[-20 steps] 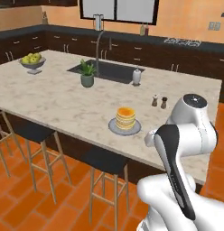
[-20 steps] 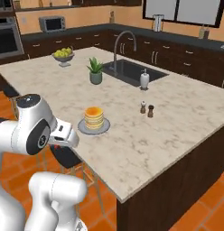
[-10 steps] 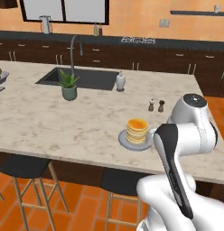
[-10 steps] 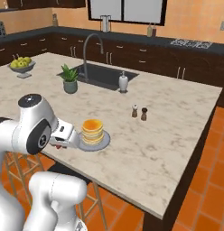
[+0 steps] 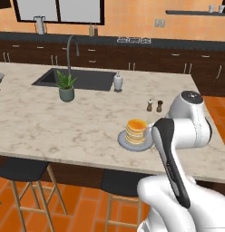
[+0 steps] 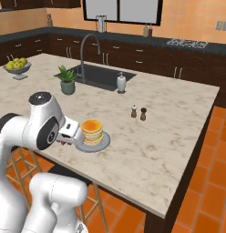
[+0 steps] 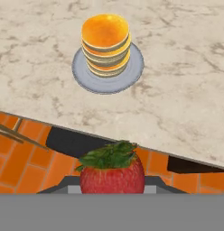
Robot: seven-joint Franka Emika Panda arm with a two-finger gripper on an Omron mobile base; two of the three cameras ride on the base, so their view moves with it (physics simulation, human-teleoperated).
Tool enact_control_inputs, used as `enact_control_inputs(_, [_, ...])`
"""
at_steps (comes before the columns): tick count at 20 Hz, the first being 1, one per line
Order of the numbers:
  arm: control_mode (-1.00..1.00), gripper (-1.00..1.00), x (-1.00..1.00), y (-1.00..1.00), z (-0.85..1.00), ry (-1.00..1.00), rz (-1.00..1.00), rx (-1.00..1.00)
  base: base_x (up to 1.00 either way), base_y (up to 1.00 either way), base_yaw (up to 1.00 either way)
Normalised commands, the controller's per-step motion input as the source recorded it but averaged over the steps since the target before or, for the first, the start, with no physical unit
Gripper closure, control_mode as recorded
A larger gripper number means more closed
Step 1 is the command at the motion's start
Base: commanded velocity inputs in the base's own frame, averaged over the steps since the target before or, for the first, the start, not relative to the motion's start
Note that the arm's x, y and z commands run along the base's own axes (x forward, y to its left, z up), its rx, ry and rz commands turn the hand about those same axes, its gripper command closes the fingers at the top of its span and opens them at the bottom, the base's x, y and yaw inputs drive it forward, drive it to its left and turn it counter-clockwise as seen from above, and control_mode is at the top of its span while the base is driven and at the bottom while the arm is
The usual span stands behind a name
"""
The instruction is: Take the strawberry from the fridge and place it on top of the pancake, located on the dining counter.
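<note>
Gripping strawberry (image 7: 112, 173) off counter (image 7: 177, 113) edge, pancake (image 7: 106, 43) near

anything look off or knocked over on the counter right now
Nothing stands out. The pancake stack sits upright and centred on its grey plate near the dining counter edge, with no spill around it. The strawberry is gripped in the end effector, short of the counter. The salt and pepper shakers and potted plant stand upright.

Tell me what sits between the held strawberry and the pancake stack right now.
Nothing solid: in the hand view the strawberry hangs over floor and a stool; then the counter edge and bare marble run to the plate under the pancake.
</note>
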Motion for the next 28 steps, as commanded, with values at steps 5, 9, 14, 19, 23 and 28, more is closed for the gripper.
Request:
enact_control_inputs(5, [-1.0,1.0,1.0,-0.08,0.0,0.16,0.0,0.1,0.0,0.0,0.0])
enact_control_inputs(9, [-1.0,1.0,0.98,-0.02,0.0,0.27,-0.03,0.01,0.0,0.0,0.0])
enact_control_inputs(14, [-1.0,1.0,0.78,-0.01,-0.06,0.29,-0.01,0.0,0.0,0.0,0.0])
enact_control_inputs(19, [-1.0,1.0,0.76,0.0,-0.3,0.2,0.0,0.0,0.0,0.0,0.0])
enact_control_inputs(23, [-1.0,1.0,0.69,0.0,-0.46,0.14,0.0,0.0,0.0,0.0,0.0])
enact_control_inputs(28, [-1.0,1.0,0.55,0.0,-0.44,0.06,0.0,0.0,0.0,0.0,0.0])
